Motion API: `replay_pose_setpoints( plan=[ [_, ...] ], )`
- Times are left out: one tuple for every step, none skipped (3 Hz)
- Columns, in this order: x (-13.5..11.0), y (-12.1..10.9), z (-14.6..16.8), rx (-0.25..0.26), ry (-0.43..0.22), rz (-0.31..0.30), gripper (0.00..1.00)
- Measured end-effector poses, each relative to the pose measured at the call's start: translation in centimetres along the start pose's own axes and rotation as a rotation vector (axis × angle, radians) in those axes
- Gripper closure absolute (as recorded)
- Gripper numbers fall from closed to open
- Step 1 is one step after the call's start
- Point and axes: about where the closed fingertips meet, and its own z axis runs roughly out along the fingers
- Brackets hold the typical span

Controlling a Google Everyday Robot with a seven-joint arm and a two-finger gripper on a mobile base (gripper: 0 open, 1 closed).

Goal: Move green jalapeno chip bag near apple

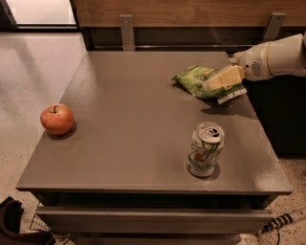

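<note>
Gripper (216,82) at two o'clock at the chip bag (192,78), not holding it yet; slick foil could slip before reaching the nine-o'clock apple (57,119).

Grey-brown table (134,119) on pale speckled floor (28,67), wood-panelled wall (191,9) behind.

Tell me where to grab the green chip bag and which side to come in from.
Pinch the crinkled, raised middle of the green jalapeno chip bag, probably from above, coming in from the right of the view. It lies flat on the table, so its edges offer little. The gripper is over the bag's right end, on that side.
</note>
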Motion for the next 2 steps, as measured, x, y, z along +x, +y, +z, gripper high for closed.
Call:
replay_pose_setpoints(
  plan=[
    [1.8, -0.6, 3.4, -0.032, 0.003, 0.040, 0.00],
    [3.0, -1.1, 5.9, -0.053, -0.014, 0.056, 0.00]
  ],
)
